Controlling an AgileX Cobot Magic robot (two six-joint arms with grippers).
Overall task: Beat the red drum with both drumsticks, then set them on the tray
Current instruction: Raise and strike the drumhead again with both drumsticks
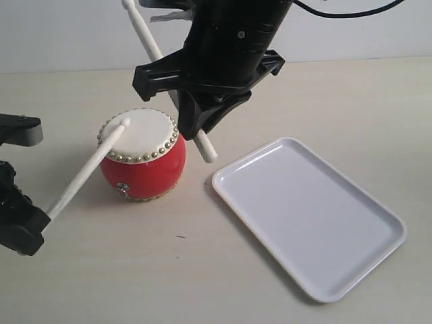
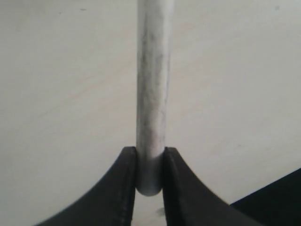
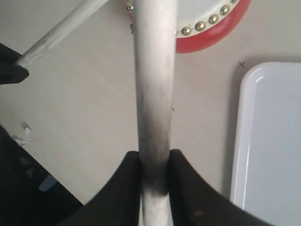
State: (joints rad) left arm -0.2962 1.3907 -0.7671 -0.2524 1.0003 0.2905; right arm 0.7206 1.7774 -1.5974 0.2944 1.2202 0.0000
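On the red drum (image 1: pixel 143 160) rests a drumstick (image 1: pixel 88 169) the left claw (image 2: pixel 150 155) grips.

Pale table (image 1: pixel 202 277) bears red drum (image 1: pixel 143 165), tray (image 1: pixel 307 216) (apart).

Occluded parts
Mid-shaft of right drumstick (image 1: pixel 206 151) is disappearing between right gripper (image 1: pixel 196 130) fingers; left drumstick (image 2: pixel 153 94) is running off-frame beyond left gripper (image 2: pixel 150 154) fingertips.

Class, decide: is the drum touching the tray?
Apart. The exterior view shows bare table between the drum and the tray.
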